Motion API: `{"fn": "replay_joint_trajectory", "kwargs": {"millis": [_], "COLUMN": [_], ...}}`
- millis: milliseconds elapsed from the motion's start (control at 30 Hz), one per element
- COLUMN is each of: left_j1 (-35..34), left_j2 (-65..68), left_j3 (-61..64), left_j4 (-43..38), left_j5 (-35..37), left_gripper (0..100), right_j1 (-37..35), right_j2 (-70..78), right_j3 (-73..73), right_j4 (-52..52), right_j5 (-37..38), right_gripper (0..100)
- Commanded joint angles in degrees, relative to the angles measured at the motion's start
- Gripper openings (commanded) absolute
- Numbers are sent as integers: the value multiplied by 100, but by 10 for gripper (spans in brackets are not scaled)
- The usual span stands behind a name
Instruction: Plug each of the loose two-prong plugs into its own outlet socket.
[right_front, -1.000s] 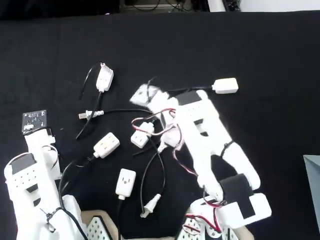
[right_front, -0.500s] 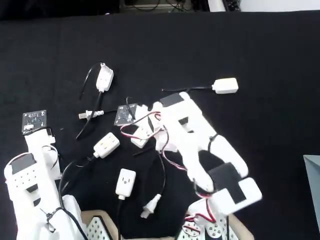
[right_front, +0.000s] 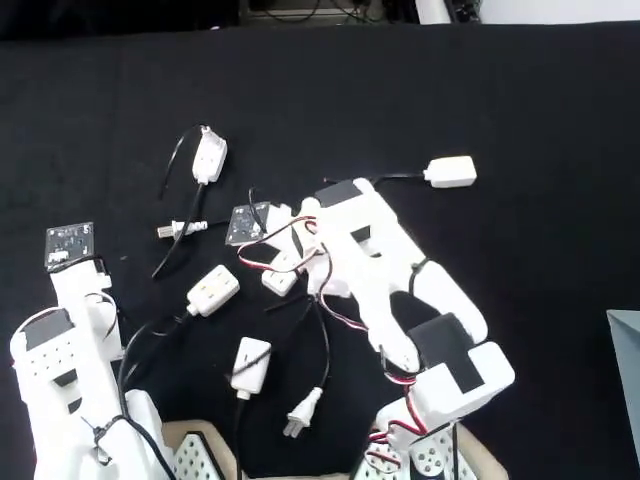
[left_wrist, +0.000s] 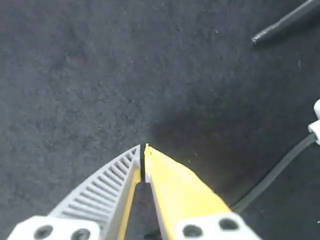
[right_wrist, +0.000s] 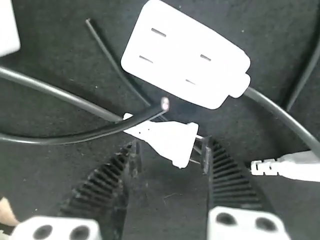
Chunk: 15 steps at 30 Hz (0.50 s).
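Between the spread black fingers of the right pincer, on the black counter, lies a white two-prong plug. It lies flat, with its prongs pointing at one finger and its black cable running off past the other. The pincer stands apart around it, and whether either finger actually touches the plug is hard to say. Just beyond the plug sits a white outlet socket with two pairs of slots facing up and its cord leaving from one end. The ribbed end of a second plug pokes in near one finger. In the high view the right arm leans over the middle of the counter among a tangle of cords. To its left lies a two-slot socket block, with a front socket nearer the arms' bases. A far-left socket and a far-right socket lie farther out. A loose plug rests between the far-left socket and the block, and another front plug lies just beside the front socket. The left arm stands at the near left corner, well apart from the right arm. The left pincer has its grey and yellow fingers pressed together on nothing, its tip over bare black cloth, with a dark cord passing near.
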Motion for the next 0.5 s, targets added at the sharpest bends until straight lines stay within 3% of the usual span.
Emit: {"fn": "replay_joint_trajectory", "kwargs": {"millis": [0,300,467], "left_j1": [-13,-22,-22], "left_j2": [-97,-97,-97], "left_j3": [-22,-22,-22], "left_j4": [-158,-158,-158], "left_j5": [9,9,9], "left_gripper": [30,30,30], "right_j1": [-18,-18,-18], "right_j2": [-13,-22,-57], "right_j3": [75,330,110], "right_j4": [9,-563,-545], "right_j5": [35,18,-448], "right_gripper": [205,204,202]}}
